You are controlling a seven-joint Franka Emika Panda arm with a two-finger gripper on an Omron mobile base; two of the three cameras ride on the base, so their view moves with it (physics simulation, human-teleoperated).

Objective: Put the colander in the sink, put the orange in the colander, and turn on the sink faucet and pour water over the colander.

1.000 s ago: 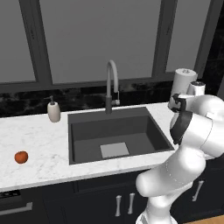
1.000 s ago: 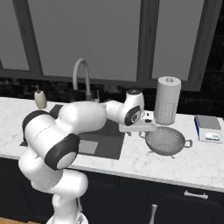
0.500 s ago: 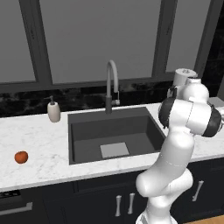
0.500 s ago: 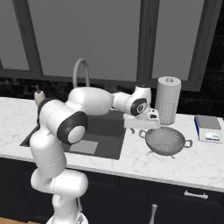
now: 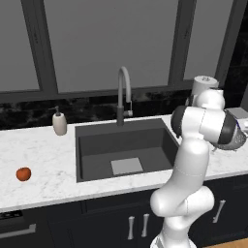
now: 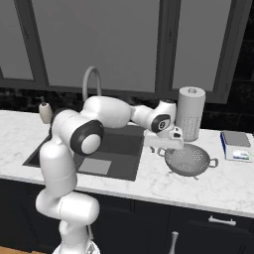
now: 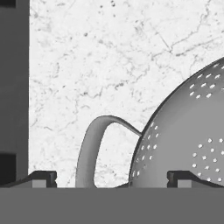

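Observation:
The silver colander point(image 6: 192, 159) stands upright on the counter right of the sink point(image 6: 119, 141). My gripper point(image 6: 165, 147) hangs open just above its left loop handle. In the hand view that handle point(image 7: 93, 148) and the holed colander wall point(image 7: 188, 135) lie between my two fingertips point(image 7: 43, 177), with the gripper point(image 7: 111, 180) touching nothing. The orange point(image 5: 23, 173) rests on the counter far left of the sink point(image 5: 123, 145). The faucet point(image 5: 124, 92) rises behind the basin, with no water running.
A paper towel roll point(image 6: 191, 113) stands right behind the colander. A flat box point(image 6: 237, 146) lies to the colander's right. A beige soap dispenser point(image 5: 59, 123) sits left of the faucet. My own arm crosses over the sink's right part.
The arm's elbow has swung round and the hand has moved right toward the colander's left handle. The jaws stay wide; colander and orange have not moved.

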